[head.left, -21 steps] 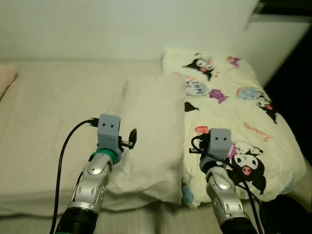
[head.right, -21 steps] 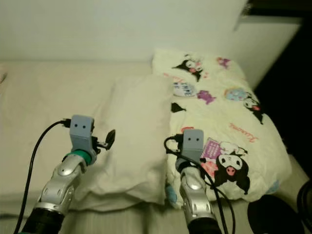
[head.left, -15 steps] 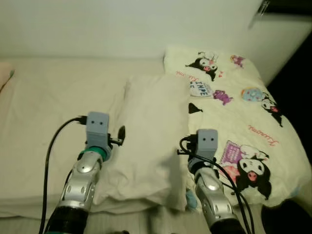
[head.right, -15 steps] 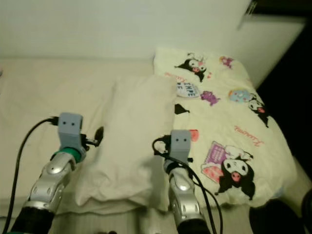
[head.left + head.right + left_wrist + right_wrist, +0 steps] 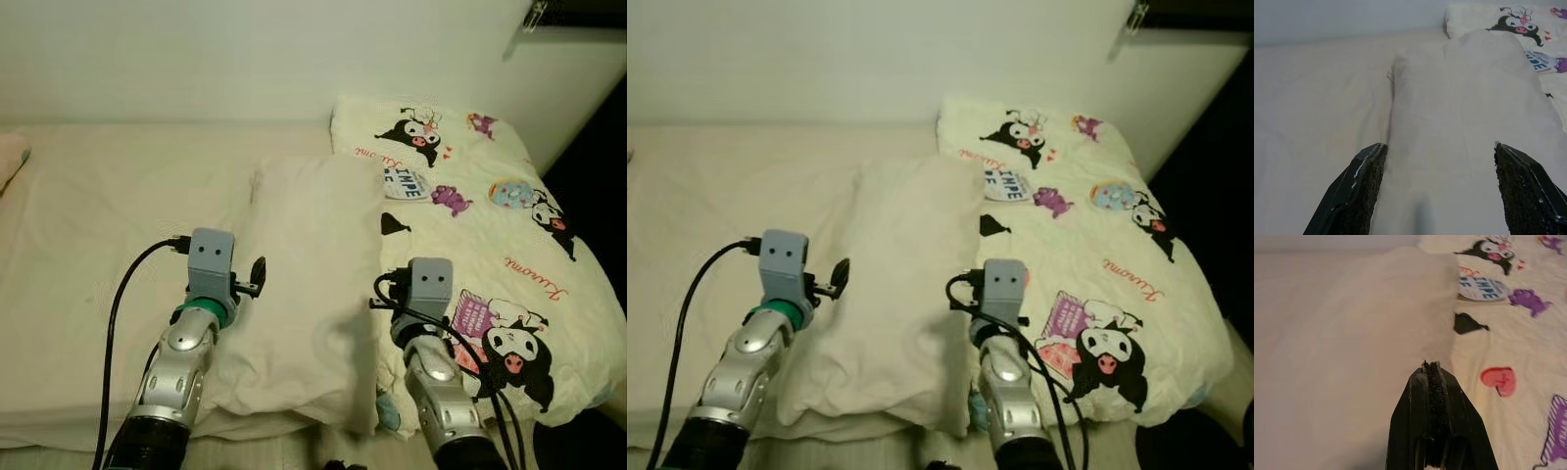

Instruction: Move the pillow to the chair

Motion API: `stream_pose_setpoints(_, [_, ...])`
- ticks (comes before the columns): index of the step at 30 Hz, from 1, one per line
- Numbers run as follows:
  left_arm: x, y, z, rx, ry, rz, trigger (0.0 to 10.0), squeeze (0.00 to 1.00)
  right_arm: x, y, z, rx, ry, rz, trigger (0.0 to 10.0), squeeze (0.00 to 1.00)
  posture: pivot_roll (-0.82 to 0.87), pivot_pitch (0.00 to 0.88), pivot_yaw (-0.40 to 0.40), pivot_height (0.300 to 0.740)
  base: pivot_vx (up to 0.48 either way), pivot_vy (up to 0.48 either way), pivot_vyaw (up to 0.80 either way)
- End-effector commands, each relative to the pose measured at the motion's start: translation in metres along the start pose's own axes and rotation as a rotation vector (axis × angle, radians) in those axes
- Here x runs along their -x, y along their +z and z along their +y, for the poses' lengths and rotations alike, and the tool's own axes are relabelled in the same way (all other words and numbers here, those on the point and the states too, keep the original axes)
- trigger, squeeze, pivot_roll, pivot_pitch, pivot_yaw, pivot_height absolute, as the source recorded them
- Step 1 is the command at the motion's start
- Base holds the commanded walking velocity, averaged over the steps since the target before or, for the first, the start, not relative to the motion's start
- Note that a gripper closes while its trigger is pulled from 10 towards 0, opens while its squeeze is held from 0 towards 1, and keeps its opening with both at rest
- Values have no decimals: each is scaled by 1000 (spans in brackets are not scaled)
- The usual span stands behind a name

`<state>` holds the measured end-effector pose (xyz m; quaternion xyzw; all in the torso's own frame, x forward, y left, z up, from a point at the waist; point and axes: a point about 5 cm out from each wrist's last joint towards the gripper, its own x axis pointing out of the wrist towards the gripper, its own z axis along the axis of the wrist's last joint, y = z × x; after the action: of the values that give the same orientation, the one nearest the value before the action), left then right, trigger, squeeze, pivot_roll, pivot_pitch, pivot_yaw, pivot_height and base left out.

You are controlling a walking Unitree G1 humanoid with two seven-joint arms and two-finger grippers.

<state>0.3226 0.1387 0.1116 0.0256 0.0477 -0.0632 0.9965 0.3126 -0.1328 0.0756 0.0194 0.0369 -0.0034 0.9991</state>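
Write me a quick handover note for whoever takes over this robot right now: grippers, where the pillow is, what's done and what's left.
Left gripper: open, fingers spread over the near end of the plain pillow, not gripping it.
Right gripper: shut on nothing, hovering at the pillow's right edge beside the cartoon-print quilt.
The pillow lies flat on the bed, against the quilt.
Done: the robot stands at the bedside with both arms over the pillow.
Left: open the right gripper, grasp and lift the pillow, find the chair and set the pillow on it.
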Motion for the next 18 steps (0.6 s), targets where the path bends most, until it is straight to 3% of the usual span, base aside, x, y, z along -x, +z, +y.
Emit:
stream_pose_setpoints(1, [3, -9, 0, -11, -1, 37, 10000, 0, 3, -9, -1, -2, -6, 42, 10000, 0, 67, 32, 22, 740, 0, 0, 0])
stream_pose_setpoints(18, [3, -12, 0, -17, 5, 48, 10000, 0, 2, -9, -3, -21, -1, 50, 10000, 0, 66, 33, 18, 680, 0, 0, 0])
